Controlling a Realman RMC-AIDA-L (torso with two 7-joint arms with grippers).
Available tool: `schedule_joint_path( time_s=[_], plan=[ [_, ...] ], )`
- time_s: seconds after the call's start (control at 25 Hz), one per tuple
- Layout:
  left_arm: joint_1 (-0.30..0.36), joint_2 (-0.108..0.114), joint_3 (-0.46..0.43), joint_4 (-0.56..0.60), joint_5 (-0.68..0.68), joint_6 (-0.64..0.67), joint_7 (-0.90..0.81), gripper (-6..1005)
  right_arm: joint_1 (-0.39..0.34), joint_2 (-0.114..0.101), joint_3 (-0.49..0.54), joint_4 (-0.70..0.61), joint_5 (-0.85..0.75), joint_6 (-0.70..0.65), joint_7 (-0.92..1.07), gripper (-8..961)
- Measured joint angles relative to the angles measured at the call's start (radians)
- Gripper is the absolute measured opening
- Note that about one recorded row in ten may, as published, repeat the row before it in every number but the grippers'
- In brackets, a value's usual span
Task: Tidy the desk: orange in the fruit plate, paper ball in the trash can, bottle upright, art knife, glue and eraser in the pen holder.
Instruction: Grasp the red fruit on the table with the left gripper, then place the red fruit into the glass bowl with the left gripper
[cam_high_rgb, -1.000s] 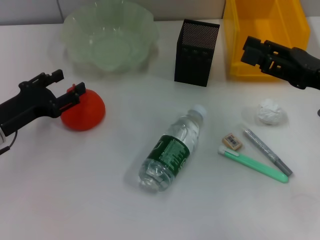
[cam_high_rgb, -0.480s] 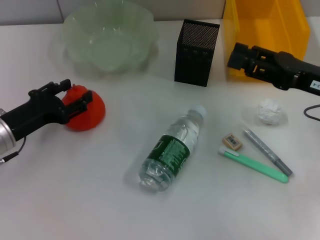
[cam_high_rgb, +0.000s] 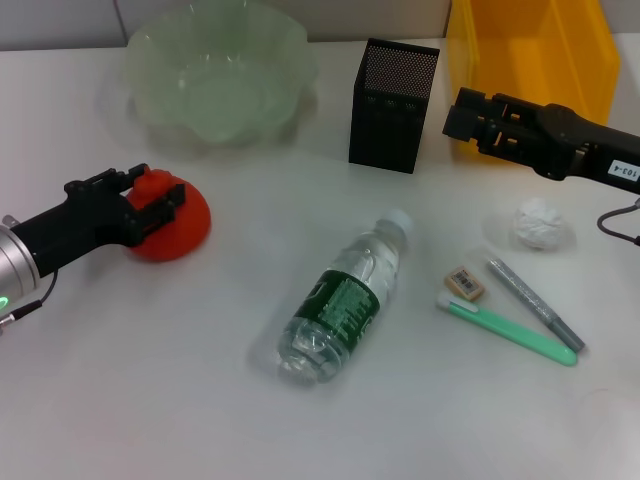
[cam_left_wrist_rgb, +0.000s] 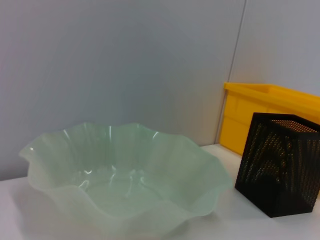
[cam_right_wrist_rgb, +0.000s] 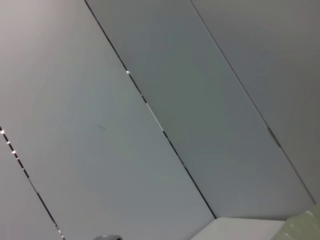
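The orange (cam_high_rgb: 180, 228) lies on the white table at the left. My left gripper (cam_high_rgb: 148, 196) is open, with its fingers on either side of the orange's top. The fruit plate (cam_high_rgb: 290, 60) stands behind it and also shows in the left wrist view (cam_left_wrist_rgb: 50, 150). The bottle (cam_high_rgb: 345, 300) lies on its side in the middle. The paper ball (cam_high_rgb: 540, 222) lies at the right. The eraser (cam_high_rgb: 465, 282) lies beside a green stick (cam_high_rgb: 510, 333) and a grey stick (cam_high_rgb: 535, 303). My right gripper (cam_high_rgb: 460, 115) is open and empty, between the pen holder (cam_high_rgb: 392, 105) and the trash can (cam_high_rgb: 530, 40).
The left wrist view shows the pen holder (cam_left_wrist_rgb: 280, 170) and the trash can (cam_left_wrist_rgb: 260, 107) to the right of the plate, against a grey wall. The right wrist view shows mostly wall panels. The right arm's cable (cam_high_rgb: 620, 222) hangs near the paper ball.
My left gripper has moved down onto the orange, its fingers now around the top. My right gripper has moved left, from in front of the trash can toward the pen holder.
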Motion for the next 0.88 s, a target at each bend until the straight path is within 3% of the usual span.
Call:
schedule_joint_path(
  time_s=[0.4, 0.44, 0.76, 0.88],
  plan=[
    [0.001, 0.007, 0.013, 0.047, 0.009, 0.008, -0.1, 582, -0.008, -0.001, 0.002, 0.0, 0.004, 0.005, 0.0, 678],
    [0.005, 0.007, 0.014, 0.078, 0.007, 0.047, -0.136, 354, -0.008, -0.001, 0.003, 0.0, 0.004, 0.007, 0.0, 678],
    [-0.012, 0.002, 0.007, 0.186, -0.043, 0.198, -0.232, 232, -0.006, 0.008, 0.009, 0.004, 0.005, 0.011, 0.0, 678],
    [-0.054, 0.002, 0.012, 0.206, -0.112, 0.198, -0.231, 196, -0.004, 0.011, 0.009, 0.005, 0.006, 0.011, 0.0, 677]
  ],
)
